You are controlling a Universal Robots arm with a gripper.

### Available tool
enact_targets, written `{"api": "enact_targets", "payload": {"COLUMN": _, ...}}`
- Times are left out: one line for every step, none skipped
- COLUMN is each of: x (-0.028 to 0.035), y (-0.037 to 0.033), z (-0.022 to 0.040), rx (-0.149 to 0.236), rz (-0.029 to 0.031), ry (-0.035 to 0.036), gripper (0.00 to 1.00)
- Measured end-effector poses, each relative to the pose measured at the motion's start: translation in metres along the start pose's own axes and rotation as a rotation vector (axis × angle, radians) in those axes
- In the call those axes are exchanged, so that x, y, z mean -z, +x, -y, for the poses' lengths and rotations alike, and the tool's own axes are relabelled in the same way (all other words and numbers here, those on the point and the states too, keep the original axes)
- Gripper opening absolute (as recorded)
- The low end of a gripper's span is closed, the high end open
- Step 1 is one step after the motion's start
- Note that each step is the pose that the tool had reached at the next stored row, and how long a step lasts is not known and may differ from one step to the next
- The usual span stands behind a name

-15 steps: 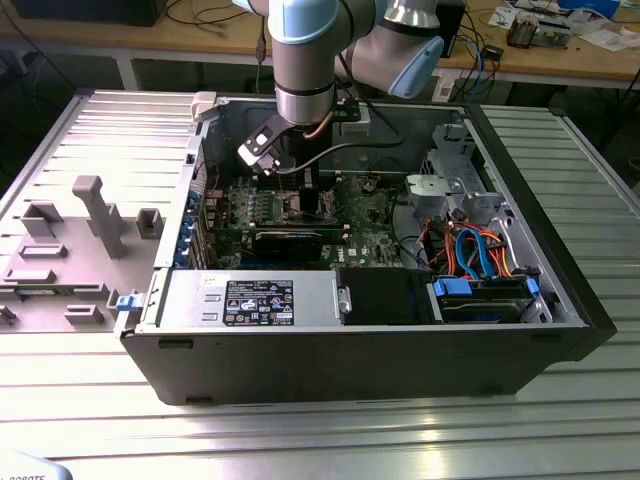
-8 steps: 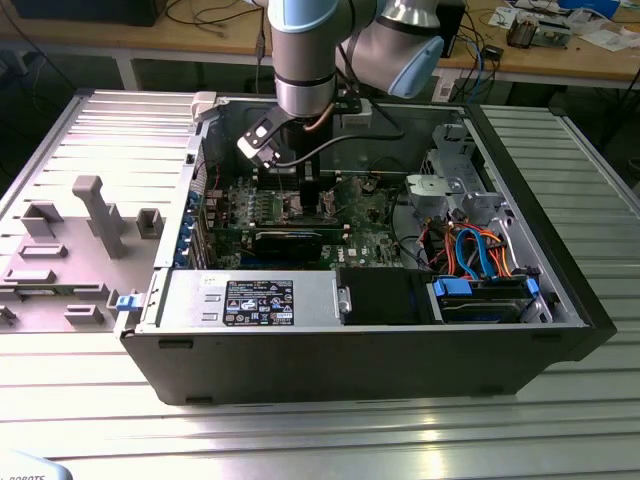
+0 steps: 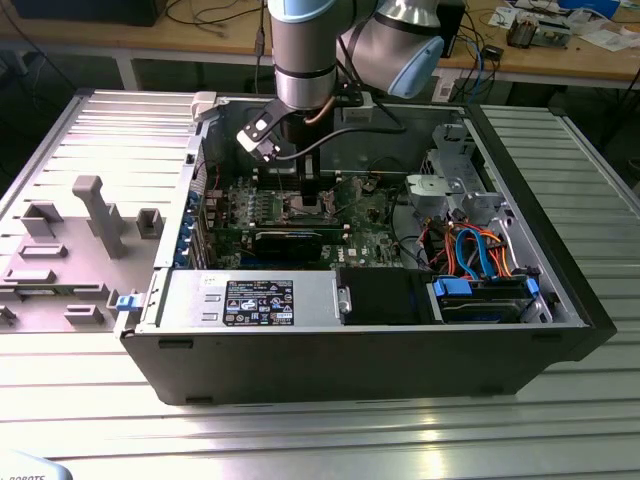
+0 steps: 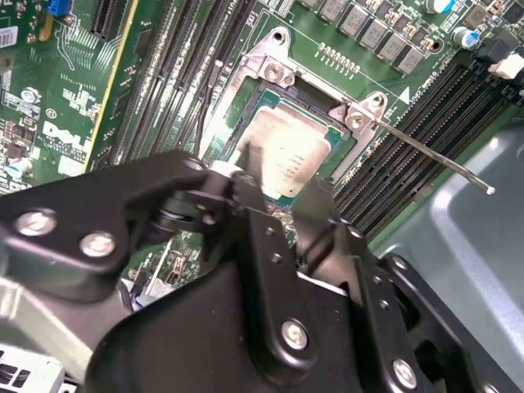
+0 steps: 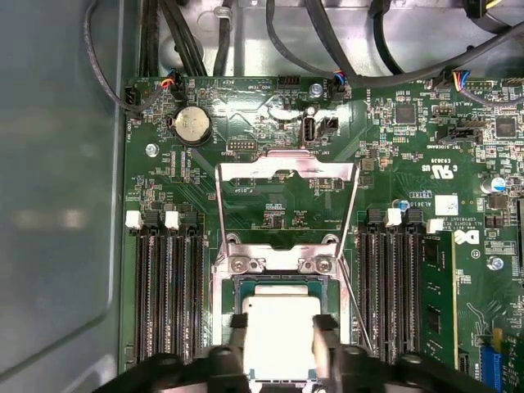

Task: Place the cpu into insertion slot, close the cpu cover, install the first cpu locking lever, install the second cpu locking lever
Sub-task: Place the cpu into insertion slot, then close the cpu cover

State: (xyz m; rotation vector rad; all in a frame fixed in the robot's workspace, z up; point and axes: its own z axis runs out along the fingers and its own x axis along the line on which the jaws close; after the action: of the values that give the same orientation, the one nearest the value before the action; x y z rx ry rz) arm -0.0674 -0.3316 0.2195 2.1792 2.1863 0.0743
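The first step is in hand: the gripper (image 5: 280,332) is down inside the open computer case (image 3: 350,370), and in both wrist views its fingers (image 5: 237,344) are above the chip (image 4: 291,147), not gripping its edges, and the jaws are still closing. The chip lies in or just over the socket (image 5: 246,285); whether it is fully seated cannot be told. The cover (image 5: 286,169) stands tipped up, clear of the socket, with the board showing through its cut-out. One lever (image 4: 434,157) sticks out loose beside the memory slots (image 5: 168,286). By my reading, nothing past the placing is done. The next move calls for the chip to lie flat and square in the socket.
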Motion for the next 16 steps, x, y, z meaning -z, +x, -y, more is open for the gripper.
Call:
{"api": "enact_targets", "payload": {"x": 0.0000, "y": 0.0000, "z": 0.0000, "rx": 0.000, "rz": -0.0001, "ry": -0.0001, "gripper": 0.36}}
{"api": "enact_targets", "payload": {"x": 0.0000, "y": 0.0000, "z": 0.0000, "rx": 0.000, "rz": -0.0001, "ry": 0.0000, "gripper": 0.30}}
{"api": "enact_targets", "payload": {"x": 0.0001, "y": 0.0000, "z": 0.0000, "rx": 0.000, "rz": -0.0001, "ry": 0.0000, "gripper": 0.24}}
{"api": "enact_targets", "payload": {"x": 0.0001, "y": 0.0000, "z": 0.0000, "rx": 0.000, "rz": -0.0001, "ry": 0.0000, "gripper": 0.18}}
{"api": "enact_targets", "payload": {"x": 0.0001, "y": 0.0000, "z": 0.0000, "rx": 0.000, "rz": -0.0001, "ry": -0.0001, "gripper": 0.12}}
{"api": "enact_targets", "payload": {"x": 0.0001, "y": 0.0000, "z": 0.0000, "rx": 0.000, "rz": -0.0001, "ry": 0.0000, "gripper": 0.11}}
{"api": "enact_targets", "payload": {"x": 0.0001, "y": 0.0000, "z": 0.0000, "rx": 0.000, "rz": -0.0001, "ry": 0.0000, "gripper": 0.11}}
{"api": "enact_targets", "payload": {"x": 0.0002, "y": 0.0000, "z": 0.0000, "rx": 0.000, "rz": -0.0001, "ry": 0.0000, "gripper": 0.11}}
{"api": "enact_targets", "payload": {"x": 0.0002, "y": 0.0000, "z": 0.0000, "rx": 0.000, "rz": -0.0001, "ry": 0.0000, "gripper": 0.11}}
{"api": "enact_targets", "payload": {"x": 0.0002, "y": 0.0000, "z": 0.0000, "rx": 0.000, "rz": -0.0001, "ry": 0.0000, "gripper": 0.11}}
{"api": "enact_targets", "payload": {"x": 0.0003, "y": 0.0000, "z": 0.0000, "rx": 0.000, "rz": -0.0001, "ry": -0.0001, "gripper": 0.11}}
{"api": "enact_targets", "payload": {"x": 0.0004, "y": 0.0000, "z": 0.0000, "rx": 0.000, "rz": -0.0001, "ry": 0.0000, "gripper": 0.11}}
{"api": "enact_targets", "payload": {"x": 0.0005, "y": 0.0000, "z": -0.0001, "rx": 0.000, "rz": 0.0000, "ry": 0.0000, "gripper": 0.11}}
{"api": "enact_targets", "payload": {"x": 0.0005, "y": 0.0000, "z": 0.0000, "rx": 0.000, "rz": -0.0001, "ry": 0.0000, "gripper": 0.11}}
{"api": "enact_targets", "payload": {"x": 0.0005, "y": 0.0000, "z": 0.0000, "rx": 0.000, "rz": -0.0001, "ry": -0.0001, "gripper": 0.11}}
{"api": "enact_targets", "payload": {"x": 0.0006, "y": 0.0000, "z": 0.0000, "rx": 0.000, "rz": -0.0001, "ry": 0.0000, "gripper": 0.11}}
